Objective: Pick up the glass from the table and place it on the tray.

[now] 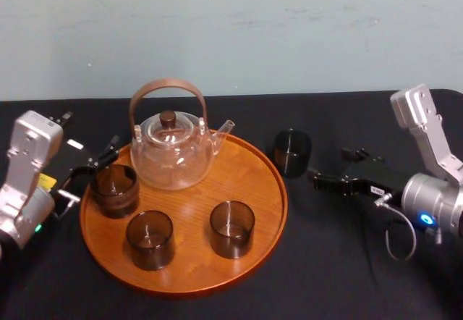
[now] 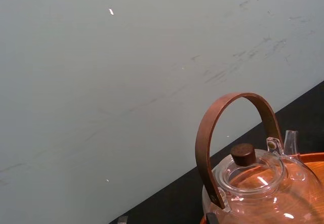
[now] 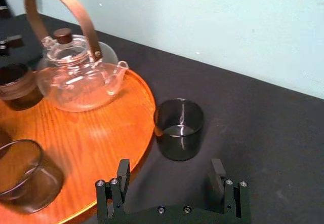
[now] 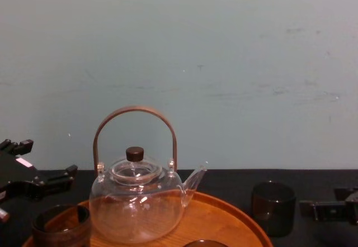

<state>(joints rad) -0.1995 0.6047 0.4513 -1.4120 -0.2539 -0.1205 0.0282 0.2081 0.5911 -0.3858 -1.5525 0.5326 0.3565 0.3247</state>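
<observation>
Pickup is not yet made: glass [image 3: 178, 128] stands on table [image 1: 347, 262], just beside tray [image 1: 278, 211]. My right gripper [image 3: 170, 165] faces it, jaws wide, empty. Grasp, lift and placement remain. My left gripper [image 1: 90, 171] sits spread at the tray's left edge.

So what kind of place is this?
Probably a robot lab bench rather than a home: black-draped table, bare pale wall, and the left gripper and right gripper flanking a tea tray.

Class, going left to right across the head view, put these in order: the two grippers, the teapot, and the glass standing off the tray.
left gripper → glass teapot → lone glass → right gripper
</observation>
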